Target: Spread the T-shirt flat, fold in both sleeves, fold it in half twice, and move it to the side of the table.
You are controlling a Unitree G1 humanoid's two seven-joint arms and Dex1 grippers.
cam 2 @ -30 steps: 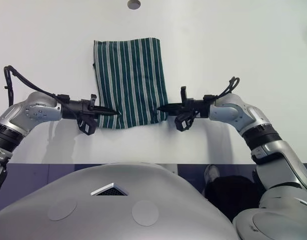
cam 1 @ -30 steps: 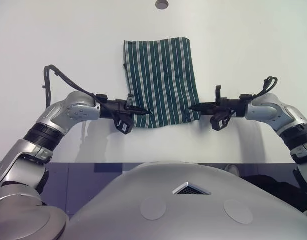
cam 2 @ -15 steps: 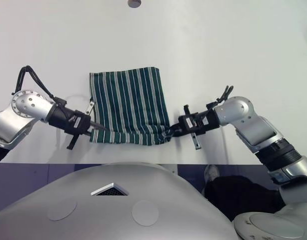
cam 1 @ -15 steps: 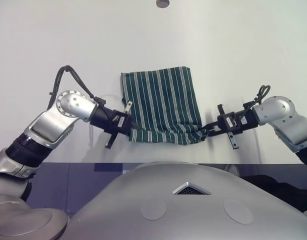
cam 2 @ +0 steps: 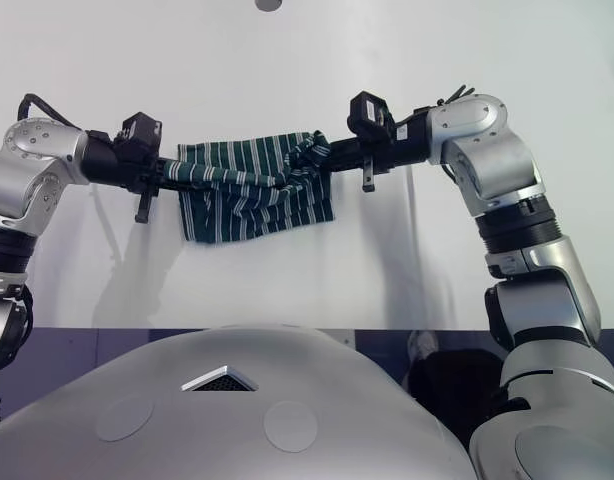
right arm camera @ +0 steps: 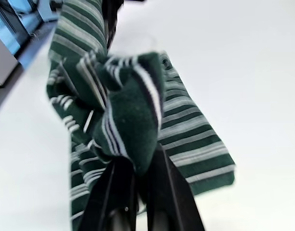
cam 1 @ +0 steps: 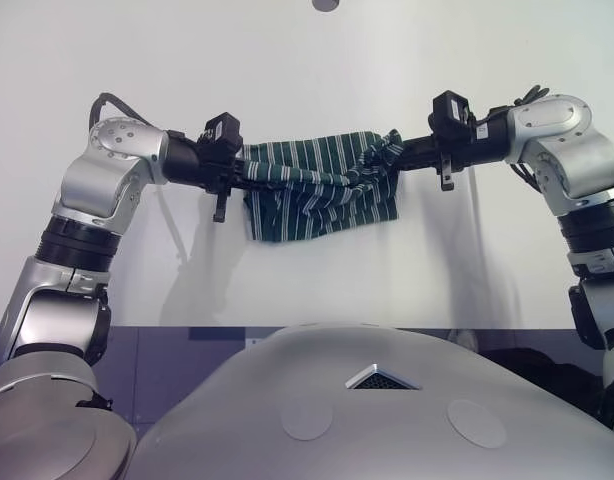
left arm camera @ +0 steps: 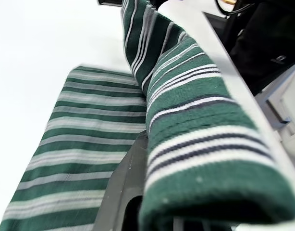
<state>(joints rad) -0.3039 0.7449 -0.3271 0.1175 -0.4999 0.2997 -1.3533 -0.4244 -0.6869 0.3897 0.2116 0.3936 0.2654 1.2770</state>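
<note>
Here, my left gripper (cam 1: 249, 172) and right gripper (cam 1: 387, 150) each clamped a corner of the striped T-shirt (cam 1: 317, 195), holding that edge raised above the white table (cam 1: 487, 250).

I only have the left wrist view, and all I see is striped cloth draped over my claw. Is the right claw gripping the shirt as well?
Observer: Yes. In the head views the right claw is shut on a bunched corner of the T-shirt.
Operator: Are the two claws level with each other?
Observer: Roughly. The left claw and the right one hold the raised edge stretched across between them.
Operator: Where is that edge over the shirt?
Observer: It is above the middle of the part lying on the table, and has not been laid down yet.
</note>
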